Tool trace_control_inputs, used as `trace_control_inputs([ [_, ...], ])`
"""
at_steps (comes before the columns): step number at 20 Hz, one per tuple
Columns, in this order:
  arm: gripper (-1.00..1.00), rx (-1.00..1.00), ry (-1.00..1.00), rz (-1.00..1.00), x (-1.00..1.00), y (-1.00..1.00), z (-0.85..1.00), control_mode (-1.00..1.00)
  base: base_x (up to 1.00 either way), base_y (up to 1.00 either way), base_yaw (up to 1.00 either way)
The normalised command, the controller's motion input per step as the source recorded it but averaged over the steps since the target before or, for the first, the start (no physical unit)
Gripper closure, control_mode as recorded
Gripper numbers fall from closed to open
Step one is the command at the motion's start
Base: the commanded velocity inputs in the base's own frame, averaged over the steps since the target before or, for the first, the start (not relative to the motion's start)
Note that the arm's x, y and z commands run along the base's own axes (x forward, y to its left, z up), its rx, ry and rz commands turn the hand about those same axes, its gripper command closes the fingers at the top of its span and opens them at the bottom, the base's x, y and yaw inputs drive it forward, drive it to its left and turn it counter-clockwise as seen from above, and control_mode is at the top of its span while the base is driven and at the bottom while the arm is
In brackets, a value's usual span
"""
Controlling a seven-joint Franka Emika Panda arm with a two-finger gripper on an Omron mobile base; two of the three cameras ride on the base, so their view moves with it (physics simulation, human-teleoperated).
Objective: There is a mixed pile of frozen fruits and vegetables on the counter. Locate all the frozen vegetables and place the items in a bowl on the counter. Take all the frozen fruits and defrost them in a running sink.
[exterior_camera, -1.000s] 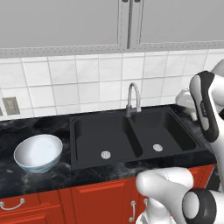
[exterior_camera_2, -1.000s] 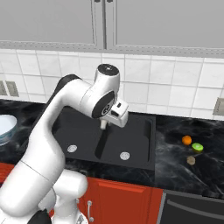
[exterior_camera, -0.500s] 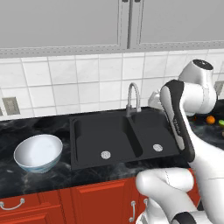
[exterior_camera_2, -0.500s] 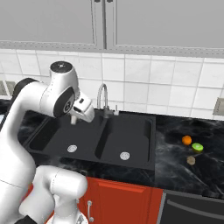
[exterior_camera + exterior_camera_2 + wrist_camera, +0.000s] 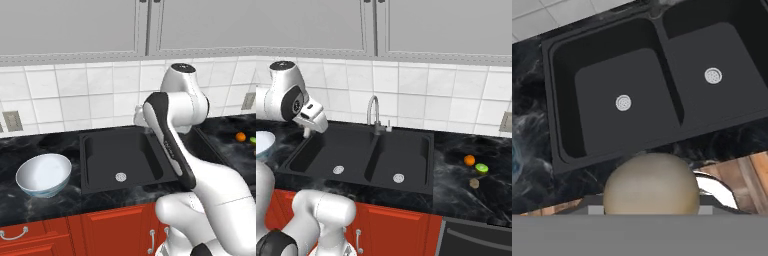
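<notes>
The gripper hangs over the left basin of the sink, at 9 o'clock in the right base view. In the hand view a tan rounded mushroom sits at 6 o'clock, right at the gripper, jaws set part-way apart on it; it appears held. The bowl stands on the desk at 8 o'clock in the left base view, close beside the sink's left edge. The orange ball, green ball and a second tan mushroom piece lie close together on the desk at 3 o'clock, right of the sink. The faucet rises behind the divider.
</notes>
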Motion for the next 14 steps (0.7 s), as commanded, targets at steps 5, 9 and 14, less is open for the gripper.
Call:
trace_control_inputs([
  [5,1.0,0.0,0.26,0.09,0.0,0.85,0.02,-1.0,0.0,0.0,0.0],
  [9,1.0,0.0,0.23,0.09,0.0,0.76,0.0,-1.0,0.0,0.0,0.0],
  [14,1.0,0.0,0.09,0.07,0.0,0.65,-0.06,-1.0,0.0,0.0,0.0],
])
